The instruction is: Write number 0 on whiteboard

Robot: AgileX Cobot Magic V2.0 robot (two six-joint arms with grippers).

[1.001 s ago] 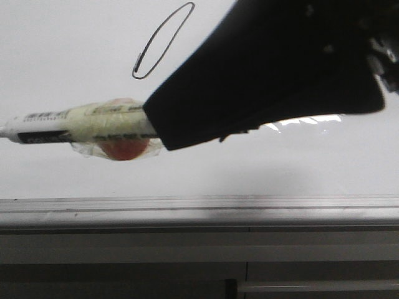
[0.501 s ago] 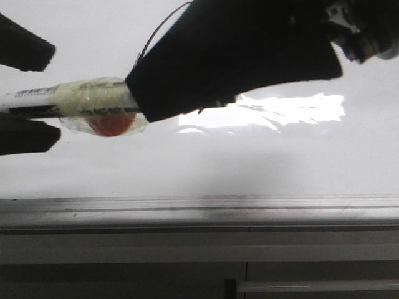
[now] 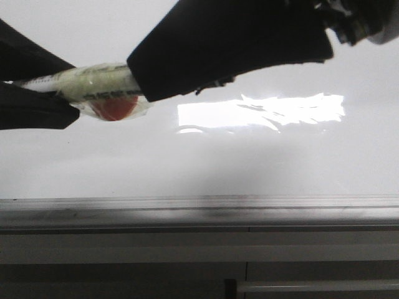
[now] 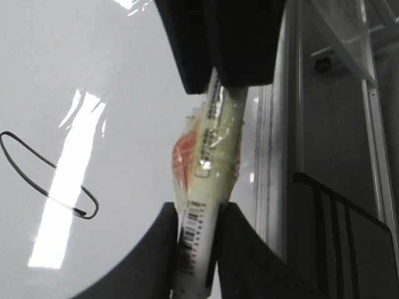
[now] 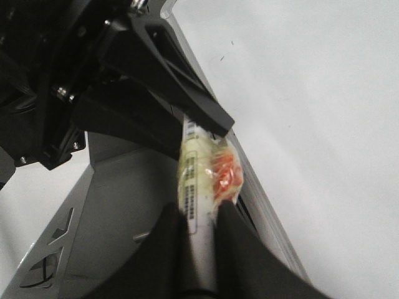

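Both grippers clamp the tape-wrapped marker pen (image 3: 103, 87) above the whiteboard (image 3: 199, 162): right gripper (image 5: 198, 215) & left gripper (image 4: 198, 215) grasping opposite ends, w/ number 0 (image 4: 43, 177) nearby.

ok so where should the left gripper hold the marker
On the bare printed barrel past the taped red bulge, at the marker end opposite the right gripper. It is straight and narrow there; the wrapped lump is uneven. The left gripper sits there, one finger each side.

Pale grey cabinet fronts (image 3: 187, 274) below, a bright rectangular light glare (image 3: 262, 112) above.
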